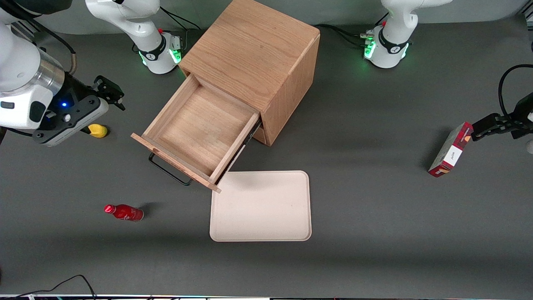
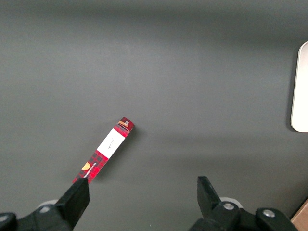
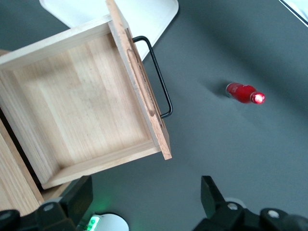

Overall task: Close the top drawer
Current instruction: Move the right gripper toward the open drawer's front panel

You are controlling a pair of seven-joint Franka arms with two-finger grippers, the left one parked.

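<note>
While the top drawer (image 1: 195,133) stood pulled fully out of the oak cabinet (image 1: 254,62), empty, its front overhanging a corner of the beige tray (image 1: 261,208), the claw (image 3: 144,202) hung above the bench (image 1: 374,187) toward the working arm's end, fingers apart and holding nothing. The smart play was to meet the drawer front near its black wire handle (image 3: 161,86) and push squarely along the slide, since an off-centre shove looked likely to jam it.

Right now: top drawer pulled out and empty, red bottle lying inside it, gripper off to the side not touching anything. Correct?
One thing is wrong: the red bottle is not in the top drawer. It lies on the table, nearer the front camera than the drawer, as the front view shows. The drawer is pulled out and empty, and the gripper hangs apart from it toward the working arm's end, open, touching nothing.
</note>
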